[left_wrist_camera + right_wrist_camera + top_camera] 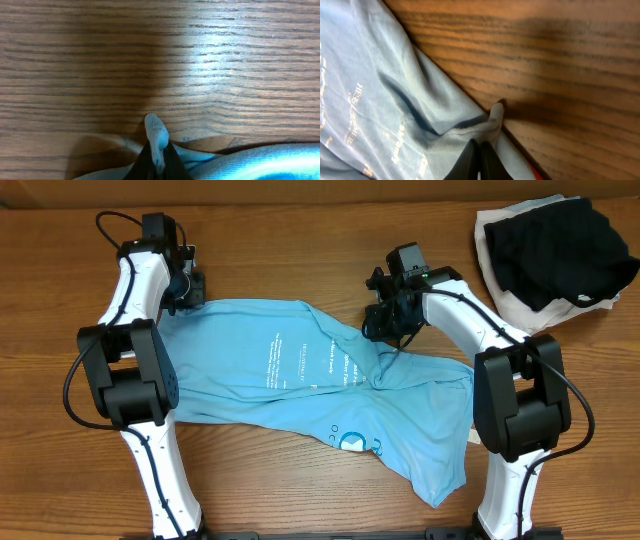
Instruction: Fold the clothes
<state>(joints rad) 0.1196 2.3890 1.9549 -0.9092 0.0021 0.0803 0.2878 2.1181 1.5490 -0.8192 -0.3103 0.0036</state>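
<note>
While left hand and right hand each pinch T-shirt | wood-grain table | black garment on white garment, far corner

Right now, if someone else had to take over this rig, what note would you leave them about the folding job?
Left gripper: shut on a pinch of the T-shirt at its far-left corner.
Right gripper: shut on a bunched bit of the shirt's far edge, nearer the middle.
The shirt lies across the table, white print up, wrinkled and gathered toward the right.
A black garment sits on a white garment at the far-right corner, apart from the shirt.
Done: both edge grasps. Left: probably pulling it flat, then every fold.
</note>
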